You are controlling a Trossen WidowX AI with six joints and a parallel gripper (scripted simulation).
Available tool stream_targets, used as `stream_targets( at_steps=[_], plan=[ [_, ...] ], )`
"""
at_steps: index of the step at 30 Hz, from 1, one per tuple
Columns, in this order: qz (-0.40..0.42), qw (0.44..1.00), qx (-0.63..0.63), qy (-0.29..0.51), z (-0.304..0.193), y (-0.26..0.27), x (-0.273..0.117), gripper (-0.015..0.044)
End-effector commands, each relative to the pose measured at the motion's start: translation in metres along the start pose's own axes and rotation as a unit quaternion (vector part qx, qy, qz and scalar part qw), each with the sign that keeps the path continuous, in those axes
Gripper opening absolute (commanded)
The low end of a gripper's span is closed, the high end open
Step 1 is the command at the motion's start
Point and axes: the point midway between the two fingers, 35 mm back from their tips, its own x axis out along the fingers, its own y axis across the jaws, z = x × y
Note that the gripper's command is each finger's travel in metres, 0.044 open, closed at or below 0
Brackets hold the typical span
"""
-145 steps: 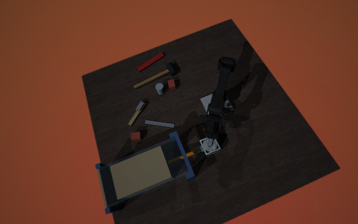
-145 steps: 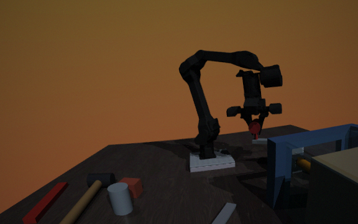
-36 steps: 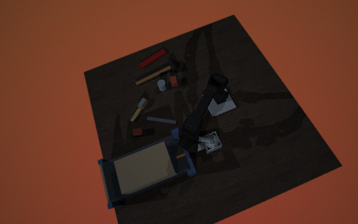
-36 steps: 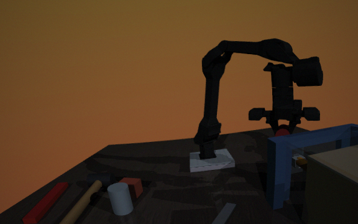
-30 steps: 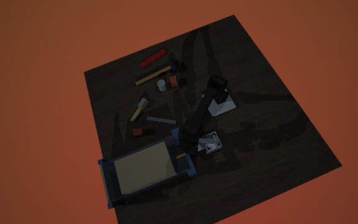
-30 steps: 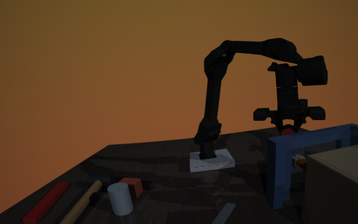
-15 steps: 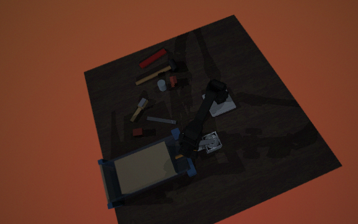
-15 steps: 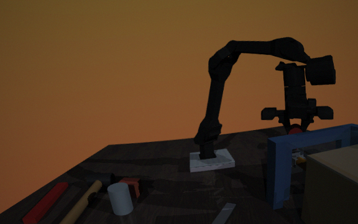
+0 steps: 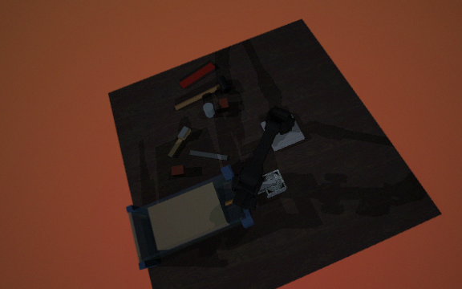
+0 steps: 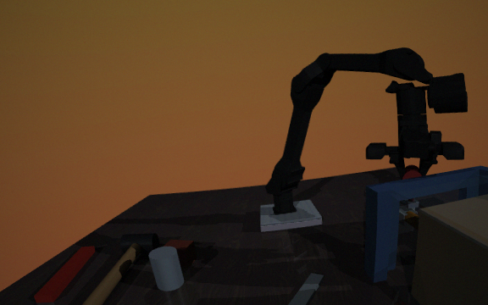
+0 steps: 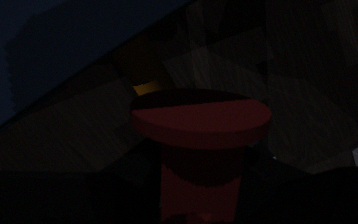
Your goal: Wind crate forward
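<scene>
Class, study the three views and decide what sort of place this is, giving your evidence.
Probably a workshop bench: a hammer lies on the dark wooden top, a robot arm stands on a pale base, and a crate sits in a blue-framed cubby.
</scene>
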Motion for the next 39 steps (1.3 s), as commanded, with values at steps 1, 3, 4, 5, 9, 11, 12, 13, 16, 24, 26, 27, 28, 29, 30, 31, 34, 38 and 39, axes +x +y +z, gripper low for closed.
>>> stream_targets(
  at_steps=[1,3,4,5,9,11,12,13,16,24,26,27,28,29,30,31,34,38,39],
  plan=[
    [0.019,1.0,-0.011,0.009,-0.015,0.017,0.0,0.0],
    [0.019,1.0,-0.011,0.009,-0.017,0.02,0.0,0.0],
    [0.019,1.0,-0.011,0.009,-0.019,0.021,-0.001,0.0],
    [0.019,1.0,-0.011,0.009,-0.02,0.022,-0.001,0.0],
    [0.02,1.0,-0.011,0.01,-0.024,0.026,-0.001,0.0],
    [0.02,1.0,-0.011,0.01,-0.027,0.028,-0.001,0.0],
    [0.02,1.0,-0.011,0.01,-0.028,0.029,-0.001,0.0],
    [0.02,1.0,-0.011,0.01,-0.029,0.029,-0.001,0.0],
    [0.02,1.0,-0.011,0.01,-0.033,0.032,-0.001,0.0],
    [0.02,1.0,-0.011,0.01,-0.044,0.038,-0.002,0.0],
    [0.02,1.0,-0.011,0.01,-0.047,0.039,-0.002,0.0],
    [0.02,1.0,-0.011,0.011,-0.048,0.04,-0.002,0.0],
    [0.02,1.0,-0.011,0.011,-0.05,0.041,-0.002,0.0],
    [0.02,1.0,-0.011,0.011,-0.051,0.041,-0.002,0.0],
    [0.02,1.0,-0.011,0.011,-0.052,0.042,-0.002,0.0],
    [0.02,1.0,-0.011,0.011,-0.054,0.042,-0.002,0.0],
    [0.02,1.0,-0.011,0.011,-0.058,0.044,-0.003,0.0],
    [0.02,1.0,-0.011,0.011,-0.064,0.045,-0.003,0.0],
    [0.02,1.0,-0.011,0.011,-0.065,0.046,-0.003,0.0]
  ],
)
